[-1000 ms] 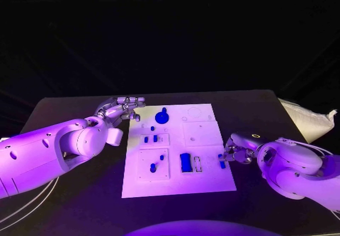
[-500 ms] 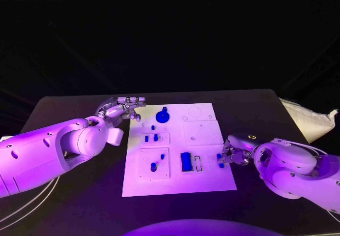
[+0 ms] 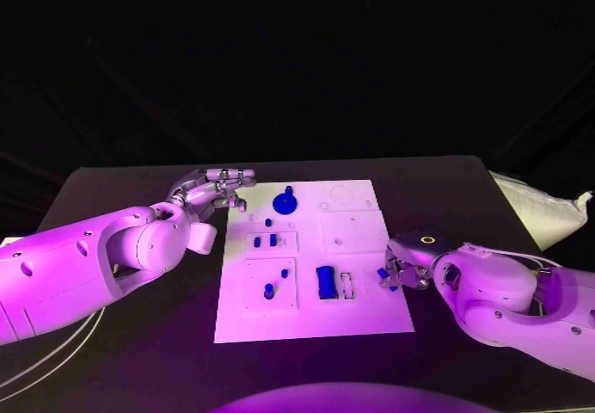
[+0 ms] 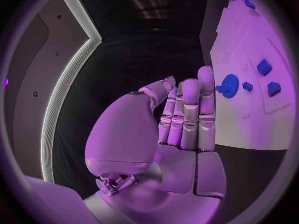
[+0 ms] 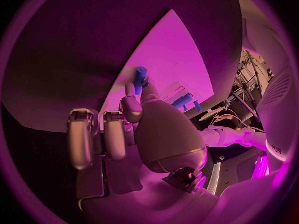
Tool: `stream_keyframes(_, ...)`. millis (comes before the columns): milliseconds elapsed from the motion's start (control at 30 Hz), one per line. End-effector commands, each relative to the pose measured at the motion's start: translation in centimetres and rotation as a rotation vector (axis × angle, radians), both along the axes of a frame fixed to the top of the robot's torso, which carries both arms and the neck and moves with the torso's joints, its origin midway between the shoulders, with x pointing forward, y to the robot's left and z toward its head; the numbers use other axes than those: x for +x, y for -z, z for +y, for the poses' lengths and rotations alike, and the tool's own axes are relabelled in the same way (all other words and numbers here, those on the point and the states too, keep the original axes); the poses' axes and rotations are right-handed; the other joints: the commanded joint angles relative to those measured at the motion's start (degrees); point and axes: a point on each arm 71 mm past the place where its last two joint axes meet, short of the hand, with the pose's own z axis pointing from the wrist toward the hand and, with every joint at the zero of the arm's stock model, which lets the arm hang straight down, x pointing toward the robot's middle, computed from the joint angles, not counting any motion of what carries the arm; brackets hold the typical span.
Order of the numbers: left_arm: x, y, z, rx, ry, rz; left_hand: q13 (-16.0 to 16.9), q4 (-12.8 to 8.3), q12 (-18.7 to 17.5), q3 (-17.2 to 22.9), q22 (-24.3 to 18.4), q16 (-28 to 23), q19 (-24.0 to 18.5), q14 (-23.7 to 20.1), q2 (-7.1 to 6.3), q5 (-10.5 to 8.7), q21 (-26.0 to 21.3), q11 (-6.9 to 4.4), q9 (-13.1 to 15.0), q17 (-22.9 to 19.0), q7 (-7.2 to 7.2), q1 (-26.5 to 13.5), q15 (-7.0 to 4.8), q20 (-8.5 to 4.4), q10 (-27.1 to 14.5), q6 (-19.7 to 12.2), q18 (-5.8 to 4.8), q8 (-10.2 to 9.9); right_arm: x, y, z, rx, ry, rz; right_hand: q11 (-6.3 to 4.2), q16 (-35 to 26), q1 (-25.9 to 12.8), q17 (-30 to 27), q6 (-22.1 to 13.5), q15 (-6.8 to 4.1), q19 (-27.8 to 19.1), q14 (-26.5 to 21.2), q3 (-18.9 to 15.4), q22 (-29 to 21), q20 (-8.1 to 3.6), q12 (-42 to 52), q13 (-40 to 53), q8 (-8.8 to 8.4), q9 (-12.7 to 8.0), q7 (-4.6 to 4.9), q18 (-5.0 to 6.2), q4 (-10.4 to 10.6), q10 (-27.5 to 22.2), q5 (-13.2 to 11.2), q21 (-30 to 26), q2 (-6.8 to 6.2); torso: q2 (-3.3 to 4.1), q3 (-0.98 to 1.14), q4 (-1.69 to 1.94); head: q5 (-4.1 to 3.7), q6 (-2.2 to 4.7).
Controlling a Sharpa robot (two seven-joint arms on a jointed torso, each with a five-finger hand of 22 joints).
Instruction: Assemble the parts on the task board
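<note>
The white task board (image 3: pixel 359 237) lies mid-table. On it I see a blue gear (image 3: pixel 285 205), two small blue blocks (image 3: pixel 264 243), a long blue block (image 3: pixel 325 283) and other small blue parts. My right hand (image 3: pixel 404 270) sits at the board's right edge. It pinches a small blue peg (image 5: pixel 139 79) between thumb and a finger over the board (image 5: pixel 171 50). My left hand (image 3: pixel 218 188) hovers off the board's far left corner and holds nothing. In the left wrist view its fingers (image 4: pixel 190 112) are straight, and the gear (image 4: pixel 229 85) lies just beyond them.
A white bag (image 3: pixel 541 212) lies at the table's right edge. Pale cables (image 3: pixel 44 361) run past the table's near left corner. Black tabletop (image 3: pixel 149 344) surrounds the board on all sides.
My right hand has shifted slightly toward the board's right edge, carrying the blue peg. The left hand has stayed in place.
</note>
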Motion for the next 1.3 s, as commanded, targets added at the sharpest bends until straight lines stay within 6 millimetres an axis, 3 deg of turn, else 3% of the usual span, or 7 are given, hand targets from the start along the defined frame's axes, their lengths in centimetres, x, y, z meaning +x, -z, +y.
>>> stream_keyframes(33,-0.1,-0.1,-0.2,-0.013,0.016,-0.001,-0.02,0.0,0.36,-0.16,-0.06,-0.29,-0.19,-0.39,0.26,0.26,-0.37,-0.12,-0.06,-0.05,-0.01,-0.17,0.19,0.02,-0.47,-0.33,0.64,0.21,-0.4,1.2,0.0,-0.103,-0.038,0.021,-0.29,0.18,1.27,7.39,-0.07,0.02,0.84,4.19,0.53,7.47,0.05,4.32,7.03,-0.2,-0.3,-0.35,-0.99,-0.5,-0.09,-0.38,0.3,0.69,-0.02,-0.03,0.02,-0.02,0.07)
stream_keyframes(233,-0.1,-0.1,-0.2,-0.013,0.016,-0.001,-0.02,0.0,0.36,-0.16,-0.06,-0.29,-0.19,-0.39,0.26,0.26,-0.37,-0.12,-0.06,-0.05,-0.01,-0.17,0.19,0.02,-0.47,-0.33,0.64,0.21,-0.4,1.4,0.2,-0.093,-0.033,0.031,-0.43,0.12,2.49,7.34,-0.05,-0.1,0.8,4.17,1.99,7.46,-0.03,3.95,6.9,-0.38,-0.34,-0.47,-0.97,-1.23,-0.36,1.42,0.28,1.63,0.01,-0.04,0.01,-0.07,0.09)
stream_keyframes(400,-0.1,-0.1,-0.2,-0.013,0.016,-0.001,-0.02,0.0,0.36,-0.16,-0.06,-0.29,-0.19,-0.39,0.26,0.26,-0.37,-0.12,-0.06,-0.05,-0.01,-0.17,0.19,0.02,-0.47,-0.33,0.64,0.21,-0.4,1.3,0.2,-0.042,-0.009,0.037,-0.65,0.12,6.78,7.41,0.42,-0.4,0.82,4.17,6.09,7.52,-0.36,3.72,6.91,-0.4,-0.3,-0.6,-0.98,-4.1,-0.63,2.37,0.31,3.33,0.04,-0.04,0.03,-0.03,0.01)
stream_keyframes(600,-0.1,-0.1,-0.2,-0.012,0.015,0.0,-0.02,-0.05,0.4,-0.15,-0.07,-0.33,-0.18,-0.43,0.3,0.27,-0.4,-0.12,-0.06,-0.14,-0.01,-0.09,0.18,0.02,-0.51,-0.36,0.64,0.23,-0.7,0.8,0.4,0.069,0.029,0.037,-0.41,-0.09,7.28,7.18,0.32,-0.16,0.71,4.1,9.2,7.41,-0.25,2.67,6.3,-0.66,-0.27,-0.28,-0.96,-5.6,-1.0,2.27,0.23,3.5,-0.02,-0.04,0.02,-0.03,-0.03)
stream_keyframes(833,-0.1,-0.1,-0.2,-0.012,0.015,-0.001,-0.02,-0.05,0.4,-0.15,-0.07,-0.33,-0.18,-0.43,0.3,0.27,-0.4,-0.12,-0.06,-0.14,-0.01,-0.09,0.18,0.02,-0.51,-0.36,0.64,0.23,-0.9,-0.1,0.1,0.255,0.132,0.081,-0.37,-0.25,3.11,7.05,-0.08,-0.03,0.71,4.09,12.83,7.43,-0.07,2.67,6.34,-1.16,-0.24,-0.35,-0.94,-4.66,-0.62,2.65,0.23,2.48,0.01,-0.03,0.1,0.0,0.0)
stream_keyframes(967,-0.1,-0.1,-0.2,-0.012,0.015,-0.001,-0.02,-0.05,0.4,-0.15,-0.07,-0.33,-0.18,-0.43,0.3,0.27,-0.4,-0.12,-0.06,-0.14,-0.01,-0.09,0.18,0.02,-0.51,-0.36,0.64,0.23,-0.9,-0.6,0.1,0.329,0.17,0.09,-0.44,-0.28,-1.65,7.04,-0.05,-0.06,0.84,4.11,12.47,7.6,-0.04,2.72,6.4,-1.51,-0.35,-0.47,-0.98,-1.96,-0.37,9.57,0.33,-0.11,0.01,-0.05,0.09,-0.06,0.0)
stream_keyframes(1300,-0.1,-0.1,-0.2,-0.013,0.016,-0.001,-0.03,-0.11,0.43,-0.11,-0.08,-0.32,-0.18,-0.44,0.34,0.28,-0.41,-0.12,-0.07,-0.14,-0.01,0.01,0.17,0.01,-0.55,-0.38,0.65,0.25,-1.1,-0.9,0.5,0.42,0.226,0.113,-0.59,-0.28,-4.3,7.11,0.44,-0.24,0.9,4.16,13.74,7.64,-0.18,3.16,6.77,-1.78,-0.39,-0.64,-0.98,0.33,0.08,11.87,0.35,-1.66,0.02,-0.01,0.06,0.12,-0.13)
